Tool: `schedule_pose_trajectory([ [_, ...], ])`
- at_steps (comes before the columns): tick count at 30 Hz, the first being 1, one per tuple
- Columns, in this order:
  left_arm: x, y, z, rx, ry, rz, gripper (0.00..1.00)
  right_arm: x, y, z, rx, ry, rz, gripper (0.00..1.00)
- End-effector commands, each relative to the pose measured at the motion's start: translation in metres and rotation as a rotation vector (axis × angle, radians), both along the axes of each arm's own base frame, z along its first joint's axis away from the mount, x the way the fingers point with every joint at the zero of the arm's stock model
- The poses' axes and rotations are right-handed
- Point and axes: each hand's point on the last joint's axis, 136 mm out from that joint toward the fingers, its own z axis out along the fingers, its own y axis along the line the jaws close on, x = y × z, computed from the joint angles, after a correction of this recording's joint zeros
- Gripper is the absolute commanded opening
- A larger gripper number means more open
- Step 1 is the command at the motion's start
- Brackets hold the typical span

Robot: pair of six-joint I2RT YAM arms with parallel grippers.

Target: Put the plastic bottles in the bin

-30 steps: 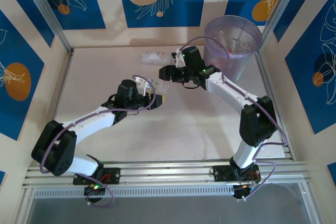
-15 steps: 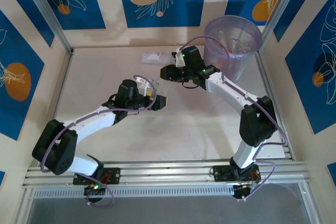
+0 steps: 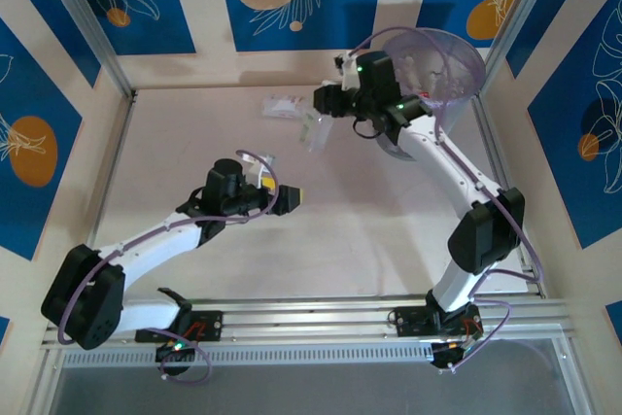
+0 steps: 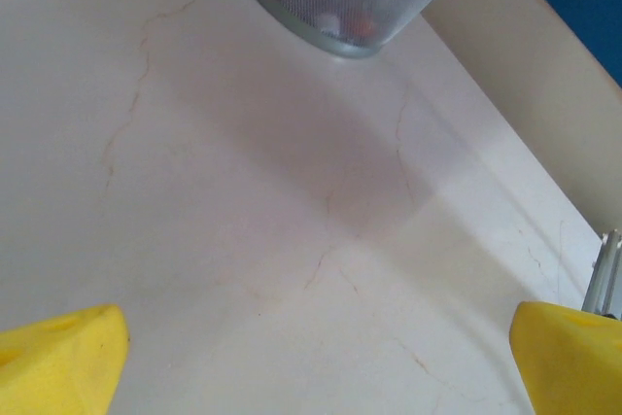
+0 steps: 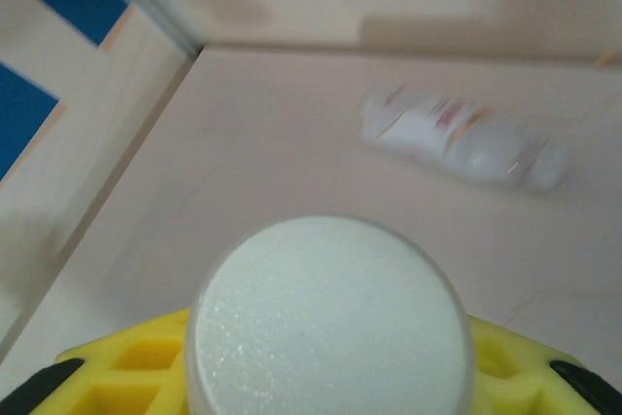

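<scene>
Bin [image 3: 457, 77] contains blurred binned bottles [image 4: 338, 20]. Left of the bin, the right end effector [image 3: 327, 102] clamps the held bottle [image 5: 330, 328], viewed end-on. The lying bottle [image 3: 282, 106] rests sideways on the surface [image 3: 194, 143]. The left end effector [image 4: 316, 357] is agape and empty.

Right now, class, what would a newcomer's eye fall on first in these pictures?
The right gripper, up high, is shut on a clear bottle. Beside it the pale-purple bin stands in the far-right corner. A second bottle lies farther left; the left gripper hangs open.

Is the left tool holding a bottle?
No, the left tool is open, with bare table between its yellow fingers.
</scene>
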Motion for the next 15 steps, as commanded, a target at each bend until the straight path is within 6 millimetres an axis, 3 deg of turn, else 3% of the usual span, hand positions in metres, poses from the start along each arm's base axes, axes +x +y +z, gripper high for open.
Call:
schedule_pose_trajectory([
  [1, -0.006, 0.000, 0.000, 0.016, -0.002, -0.011, 1.00, 0.001, -0.038, 0.059, -0.087, -0.181, -0.078, 0.33],
  [9, 0.002, -0.006, -0.012, 0.051, 0.055, -0.016, 1.00, 0.011, -0.128, 0.142, -0.144, -0.414, -0.341, 0.33],
  [15, 0.005, -0.014, -0.013, 0.014, 0.076, -0.029, 1.00, 0.020, -0.188, 0.168, -0.132, -0.465, -0.501, 0.33],
])
